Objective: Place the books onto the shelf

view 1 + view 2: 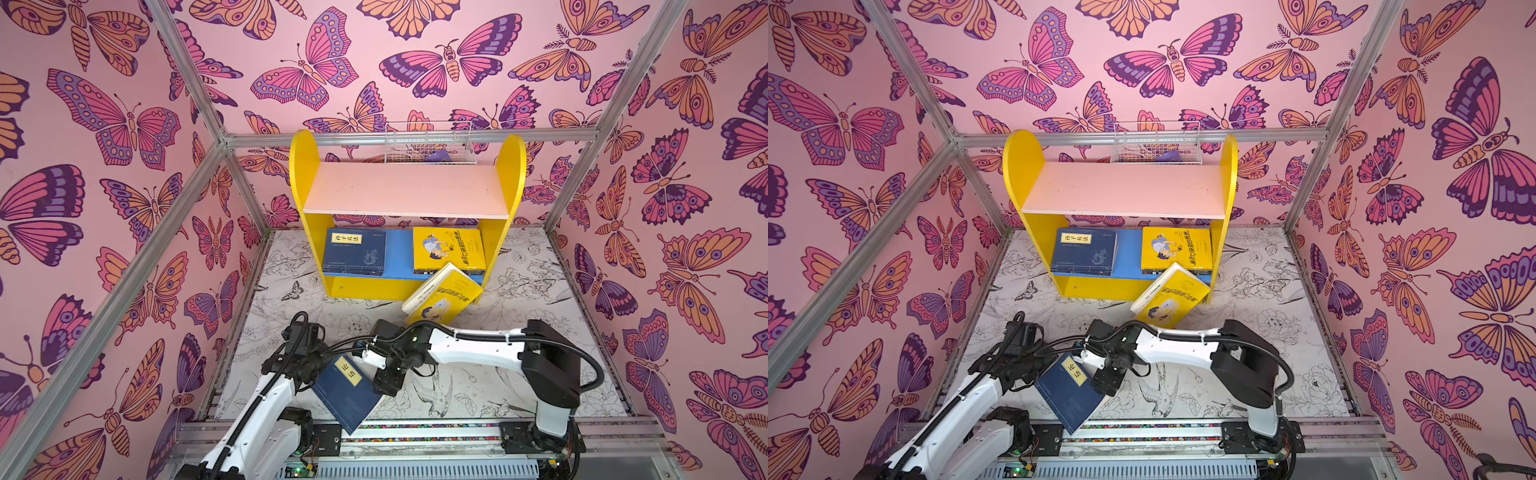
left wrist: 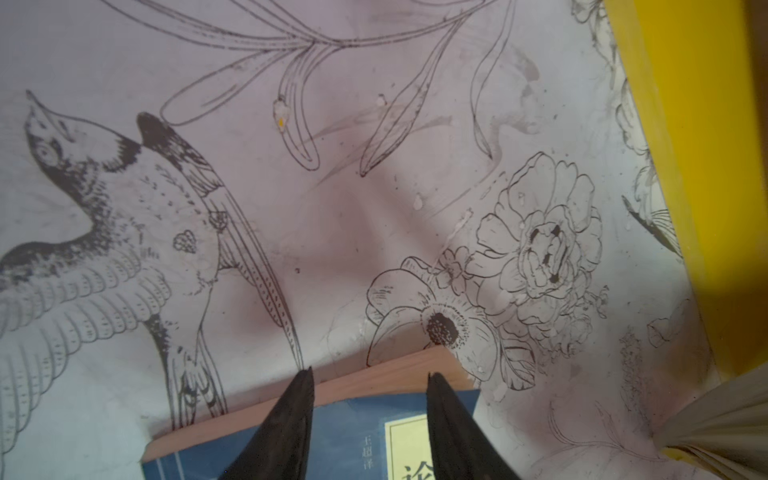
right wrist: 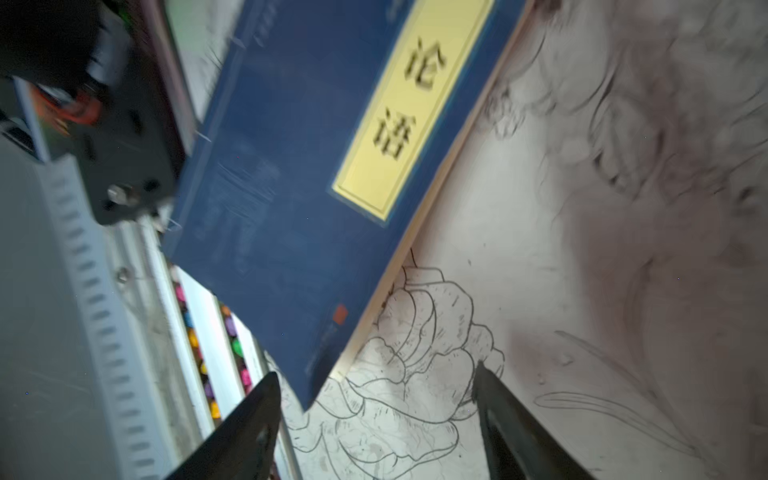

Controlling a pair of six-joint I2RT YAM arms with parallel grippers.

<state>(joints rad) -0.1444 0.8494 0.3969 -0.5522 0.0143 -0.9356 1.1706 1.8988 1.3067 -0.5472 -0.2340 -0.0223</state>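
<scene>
Evidently the navy book (image 1: 347,392) overhangs the worktop's (image 1: 498,399) near edge to expose a graspable corner: the left claw (image 2: 370,374), half-spread, seems to pin its cover, clasping nothing, while the right claw (image 3: 376,372), released wide, faces that corner. The shelf (image 1: 304,166) stands at the far edge.

Four books showing, one shelf (image 1: 305,166), one wire basket (image 1: 430,143).
Two navy, two yellow: navy book (image 1: 355,251) at the lower board's left end, navy book (image 1: 347,399) at the bench's front edge; yellow book (image 1: 449,249) at the board's right end, yellow book (image 1: 440,297) against the shelf's front.
</scene>
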